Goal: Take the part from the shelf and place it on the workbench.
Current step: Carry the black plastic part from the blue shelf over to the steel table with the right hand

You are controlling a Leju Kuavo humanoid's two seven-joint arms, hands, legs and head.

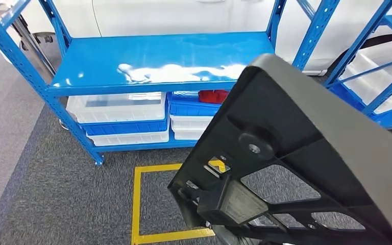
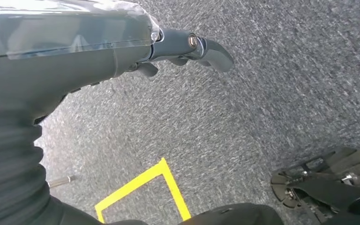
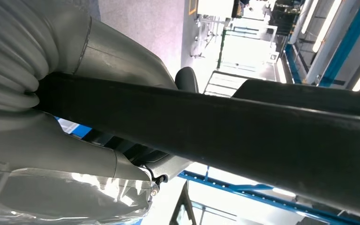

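Grey carpet (image 2: 262,93); right hand (image 3: 98,154) fingers grip black part (image 1: 306,153) (tilted).

No readable text, numbers or brand marks anywhere. The black part (image 1: 306,168) has a plain grey face on its small box, with no label or print. The yellow floor tape (image 1: 148,204) is just a plain line marking, no characters. The blue shelf (image 1: 158,56) and the bins (image 1: 122,115) under it carry no legible markings.
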